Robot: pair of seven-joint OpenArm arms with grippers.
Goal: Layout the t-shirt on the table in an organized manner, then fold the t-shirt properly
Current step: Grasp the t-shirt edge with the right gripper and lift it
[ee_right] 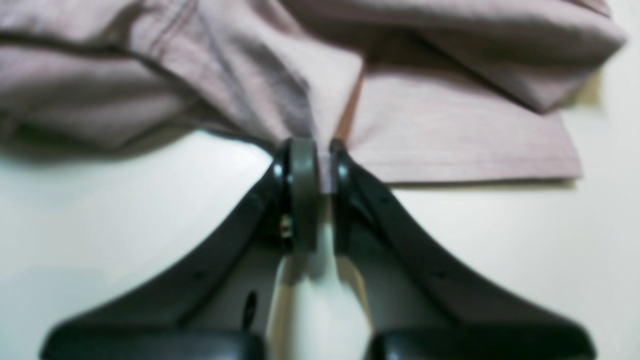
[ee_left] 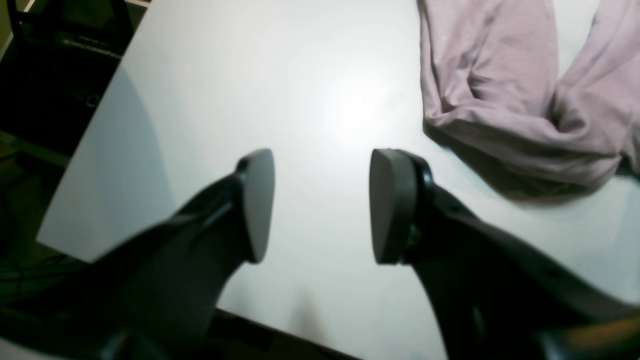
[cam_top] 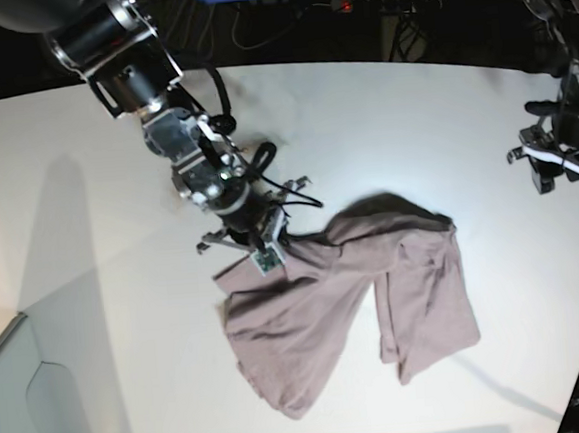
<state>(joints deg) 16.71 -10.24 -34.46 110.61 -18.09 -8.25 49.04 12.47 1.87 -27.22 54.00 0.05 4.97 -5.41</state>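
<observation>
Lying crumpled mid-bench (cam_top: 89,212), the shirt (cam_top: 346,302) is pinched at one edge by the right gripper (ee_right: 320,167); the left gripper (ee_left: 322,205) is held agape, empty, beside it.

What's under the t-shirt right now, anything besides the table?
Only the white table shows around the crumpled t-shirt. Its folds overlap, so anything beneath them is hidden. The right gripper pinches one edge of the cloth.
</observation>
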